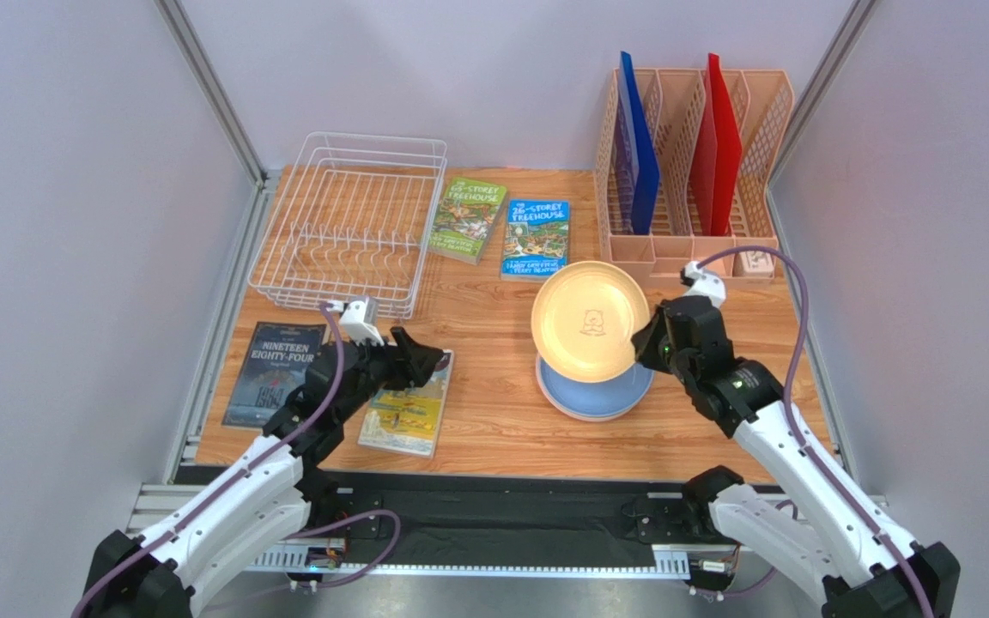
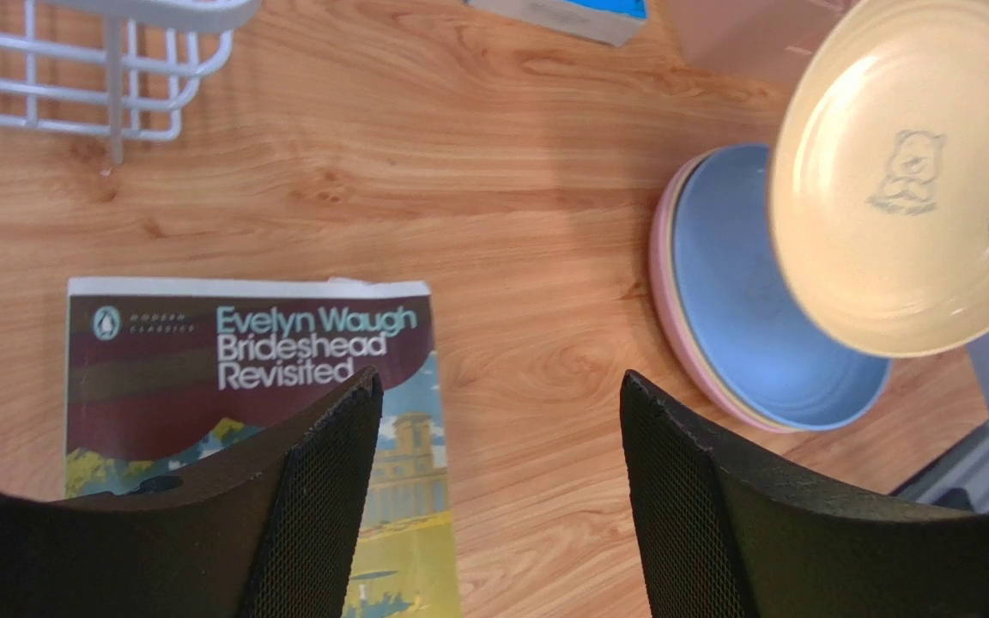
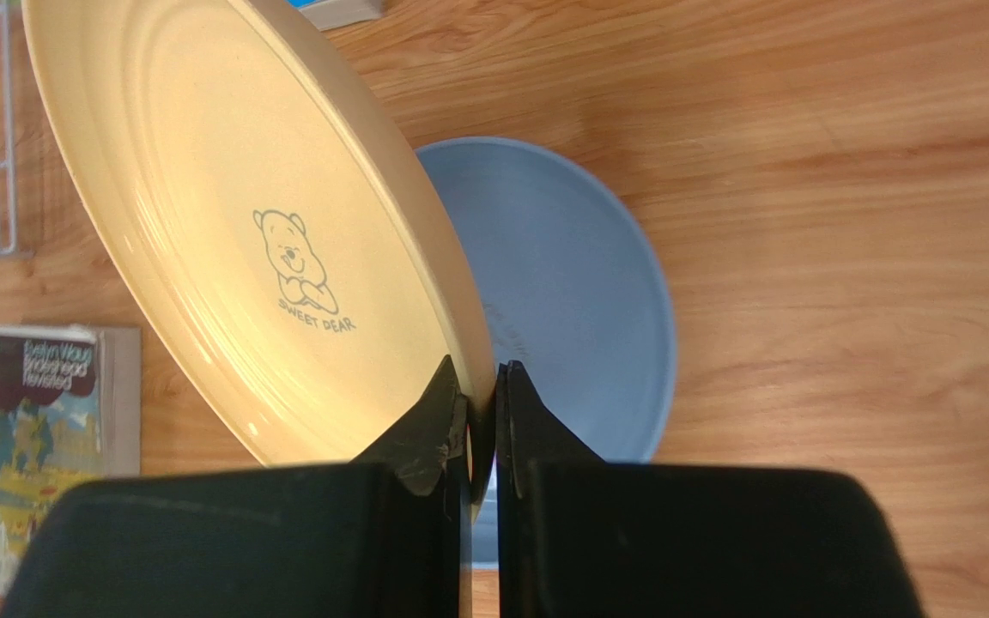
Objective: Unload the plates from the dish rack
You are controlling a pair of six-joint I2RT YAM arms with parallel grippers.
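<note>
Pretty far along here, I'd say. The rack sits at the upper left of the top view and I can't spot a single plate in it, just bare wire and prongs. The right tool is clenched on the lower rim of a cream plate, which is tilted only slightly, right of centre in the top view, just above the stack. That stack is on the table: a blue plate on top with a pink plate peeking out underneath, seen best from the left wrist. The left tool is released, jaws wide apart with nothing between them, hanging over a book at the lower left, well apart from the plates. So what's left, as I read it: lay the cream plate flat on the blue one and let go. There should be one more plate; I can't see it anywhere, maybe it's buried under the stack, can't tell.
</note>
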